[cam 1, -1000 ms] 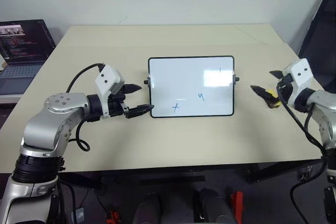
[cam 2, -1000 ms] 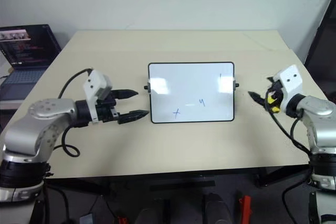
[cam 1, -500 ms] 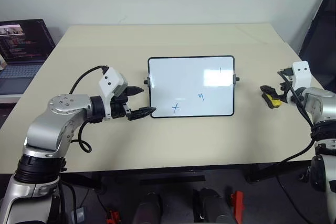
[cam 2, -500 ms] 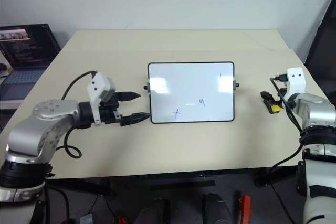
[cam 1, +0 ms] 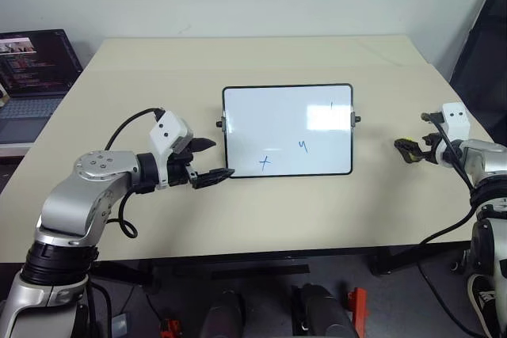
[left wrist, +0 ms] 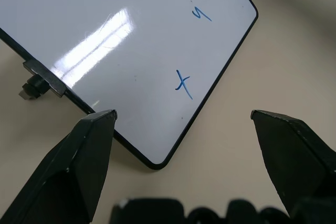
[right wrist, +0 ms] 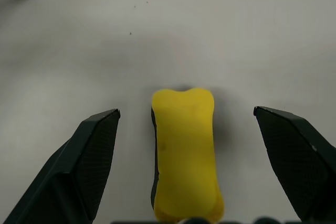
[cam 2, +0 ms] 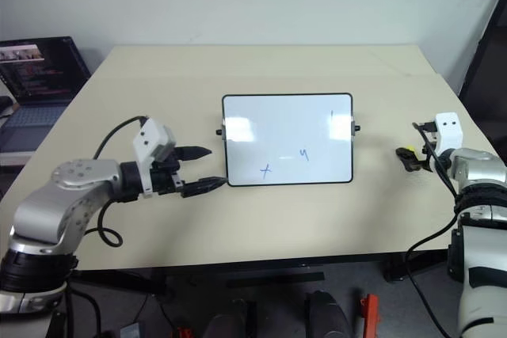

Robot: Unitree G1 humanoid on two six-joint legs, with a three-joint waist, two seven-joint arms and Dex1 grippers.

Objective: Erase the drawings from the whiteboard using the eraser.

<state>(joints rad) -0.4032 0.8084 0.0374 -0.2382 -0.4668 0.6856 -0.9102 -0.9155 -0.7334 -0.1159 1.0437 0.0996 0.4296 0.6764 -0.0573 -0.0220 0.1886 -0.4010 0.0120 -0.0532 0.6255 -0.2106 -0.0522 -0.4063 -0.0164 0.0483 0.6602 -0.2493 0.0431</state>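
eraser (right wrist: 186, 153) lies flat; long axis along right gripper (right wrist: 186, 129) jaws

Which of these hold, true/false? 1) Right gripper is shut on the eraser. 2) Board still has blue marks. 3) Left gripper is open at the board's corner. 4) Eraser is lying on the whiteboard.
1) False: the right gripper is open, the yellow eraser lying loose between its fingers.
2) True: the drawings remain on the whiteboard.
3) True: the left gripper is open by its near corner.
4) False: it lies on the table, right of the board.
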